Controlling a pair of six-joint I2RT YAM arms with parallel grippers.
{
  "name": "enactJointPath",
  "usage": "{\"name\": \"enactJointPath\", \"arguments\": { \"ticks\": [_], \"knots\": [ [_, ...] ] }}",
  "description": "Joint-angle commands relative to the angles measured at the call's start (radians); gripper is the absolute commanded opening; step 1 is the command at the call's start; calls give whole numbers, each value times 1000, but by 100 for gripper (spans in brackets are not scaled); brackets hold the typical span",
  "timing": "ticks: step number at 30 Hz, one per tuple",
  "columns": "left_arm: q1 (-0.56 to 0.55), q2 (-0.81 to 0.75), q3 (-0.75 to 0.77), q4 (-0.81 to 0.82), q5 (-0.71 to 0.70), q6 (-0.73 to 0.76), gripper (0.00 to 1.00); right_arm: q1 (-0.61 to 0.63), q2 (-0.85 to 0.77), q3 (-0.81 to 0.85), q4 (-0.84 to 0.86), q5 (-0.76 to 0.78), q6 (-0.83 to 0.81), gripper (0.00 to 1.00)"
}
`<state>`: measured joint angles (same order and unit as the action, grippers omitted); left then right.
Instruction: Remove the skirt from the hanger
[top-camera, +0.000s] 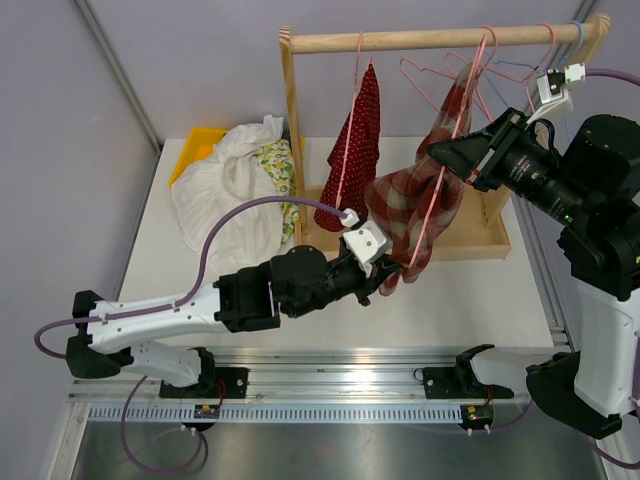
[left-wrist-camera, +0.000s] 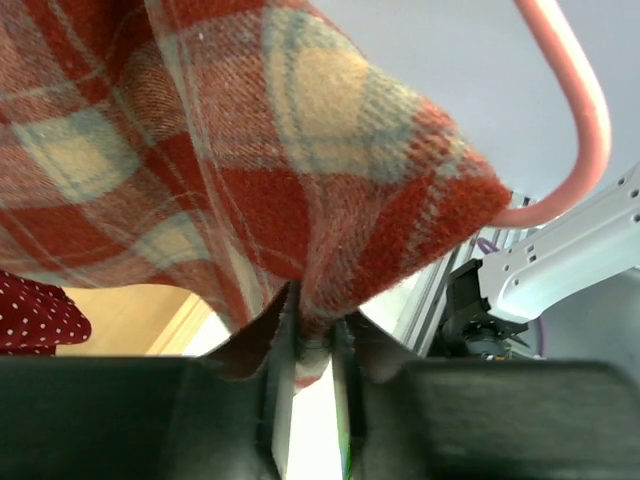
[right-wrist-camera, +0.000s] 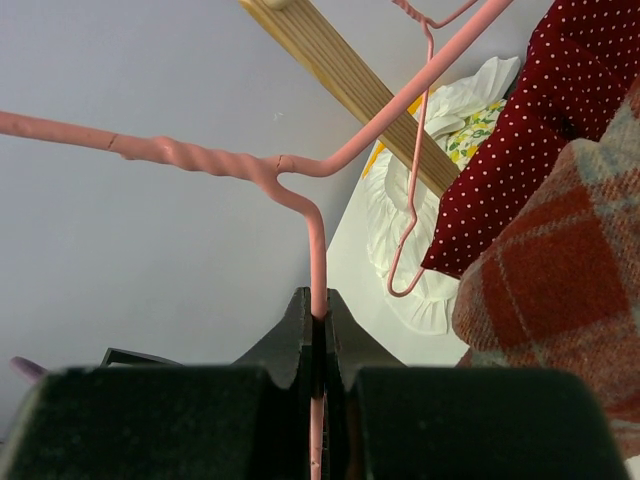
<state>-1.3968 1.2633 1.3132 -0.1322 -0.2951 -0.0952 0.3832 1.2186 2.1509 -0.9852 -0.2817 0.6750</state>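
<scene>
Hanging from the wooden rail (top-camera: 440, 38) at the back of the table, the plaid skirt (top-camera: 415, 205) droops on its pink hanger (top-camera: 437, 190). Beside it is a red polka-dot garment (top-camera: 358, 140) on a hanger of its own.

From overhead I can see both arms at the skirt. The left gripper (top-camera: 385, 268) is at the lower hem and the right gripper (top-camera: 440, 152) is higher up at the hanger, but neither grip is easy to read from up there.

The left wrist camera settles one of them. Its fingers are nearly together with a fold of the plaid cloth pinched between them, and the rest of the skirt is bunched above.

The right wrist camera settles the other. Its jaws are pressed tight on the hanger's thin pink wire, just below the twisted neck. That view also catches a heap of white clothes (right-wrist-camera: 475, 95) behind. The overhead picture places them in and over a yellow bin (top-camera: 195, 145) at the table's left.
</scene>
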Motion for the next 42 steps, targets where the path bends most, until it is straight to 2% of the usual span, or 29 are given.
{"name": "enactJointPath", "arguments": {
  "ticks": [1,2,9,16,20,26,30,36,42],
  "knots": [
    [-2,7,24,51,-41,15,3,2,-13,29,106,-31,-5,0],
    [-2,10,29,46,-45,14,0,2,-13,30,106,-31,-5,0],
    [-7,-4,21,8,-36,-17,0,3,5,58,97,-17,-25,0],
    [-73,-91,-133,-10,-90,-118,0,2,56,133,83,1,-52,0],
    [-154,-130,-222,-26,-154,-179,0,2,73,147,86,9,-61,0],
    [-237,-128,-264,-44,-200,-244,0,2,90,152,103,22,-69,0],
    [-297,-105,-308,-73,-211,-302,0,2,134,237,91,30,-87,0],
    [-428,-77,-376,-162,-300,-503,0,2,229,317,103,16,-89,0],
    [-577,-65,-405,-236,-360,-674,0,-35,283,305,158,-29,-60,0]
  ]
}}
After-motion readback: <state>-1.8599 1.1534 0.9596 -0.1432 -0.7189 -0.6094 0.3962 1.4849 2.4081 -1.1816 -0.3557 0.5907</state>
